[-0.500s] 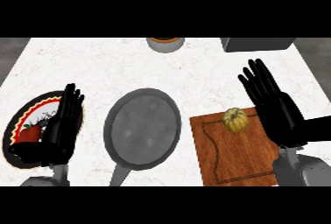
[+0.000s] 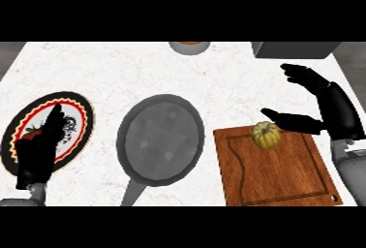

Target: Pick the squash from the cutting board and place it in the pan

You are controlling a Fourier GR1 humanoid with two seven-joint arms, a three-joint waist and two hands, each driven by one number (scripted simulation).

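Observation:
A small yellow-green squash [image 2: 266,135] sits at the far edge of the wooden cutting board [image 2: 279,179] on the right. My right hand [image 2: 330,109] hovers open just right of it, fingers stretched away and thumb reaching toward the squash without touching it. The grey pan [image 2: 159,140] lies left of the board, its handle pointing toward me. My left hand [image 2: 41,147] rests open at the left, over the patterned plate.
A round plate [image 2: 79,114] with a red, yellow and black rim lies at the left under my left hand. A bowl-like object [image 2: 190,47] stands at the counter's far edge, and a grey box [image 2: 293,49] at the far right corner.
My right hand has turned and spread, its thumb now pointing at the squash. The left hand has shifted slightly over the plate.

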